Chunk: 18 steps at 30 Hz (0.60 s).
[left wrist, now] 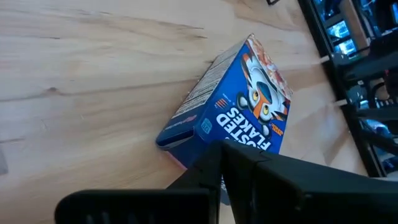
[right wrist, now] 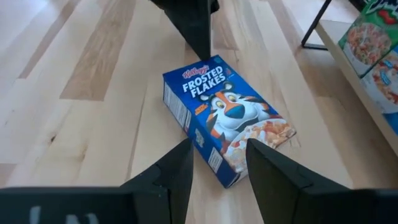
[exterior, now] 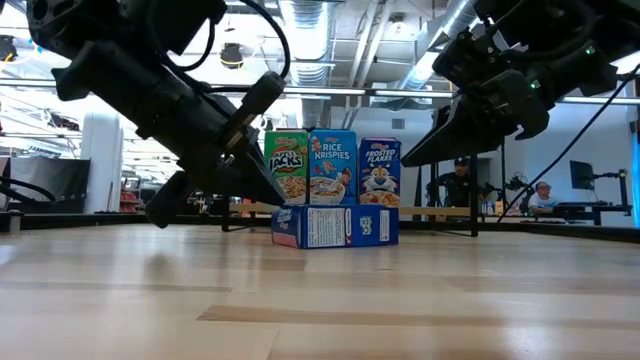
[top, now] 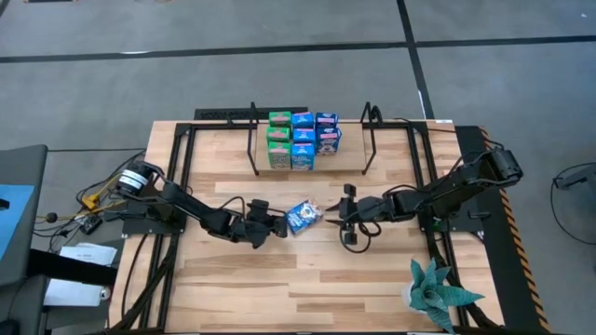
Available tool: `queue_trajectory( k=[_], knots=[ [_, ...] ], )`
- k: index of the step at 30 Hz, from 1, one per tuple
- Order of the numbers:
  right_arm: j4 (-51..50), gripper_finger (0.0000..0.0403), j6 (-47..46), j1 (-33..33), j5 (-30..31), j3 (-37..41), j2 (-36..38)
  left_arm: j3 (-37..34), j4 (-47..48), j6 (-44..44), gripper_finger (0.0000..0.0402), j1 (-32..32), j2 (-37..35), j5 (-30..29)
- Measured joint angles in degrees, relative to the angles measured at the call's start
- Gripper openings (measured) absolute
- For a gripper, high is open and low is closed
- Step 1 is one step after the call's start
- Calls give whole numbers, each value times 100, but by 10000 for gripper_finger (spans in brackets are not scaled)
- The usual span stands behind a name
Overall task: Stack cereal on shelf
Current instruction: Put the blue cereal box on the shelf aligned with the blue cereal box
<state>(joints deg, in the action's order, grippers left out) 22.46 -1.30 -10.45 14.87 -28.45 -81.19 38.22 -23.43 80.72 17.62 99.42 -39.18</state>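
A dark blue Frosted Flakes box lies flat on its back in the middle of the table, picture side up. It also shows in the right wrist view. My left gripper is shut, low at the box's left end. My right gripper is open on the box's right. In its wrist view the fingers stand on either side of the box's bottom end, and the low view shows them above it. The shelf at the far middle holds several green, light blue and dark blue boxes. My left gripper's shut fingertips come slanting down from the table's left and stand right at the box's top end. I cannot tell whether they touch it. The box lies flat on the table.
Black wire uprights flank the shelf. Black frame rails run along the table's left and right sides. A teal artificial plant stands at the near right corner. People sit in the room behind the table.
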Motion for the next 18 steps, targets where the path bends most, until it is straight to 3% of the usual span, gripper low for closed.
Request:
queue_trajectory(
  k=[14,18],
  knots=[
    [4,172,133,83,1,0,0,-8,787,890,0,366,11,-176],
    [47,172,133,128,1,2,0,-9,259,726,0,395,-34,-636]
  ],
)
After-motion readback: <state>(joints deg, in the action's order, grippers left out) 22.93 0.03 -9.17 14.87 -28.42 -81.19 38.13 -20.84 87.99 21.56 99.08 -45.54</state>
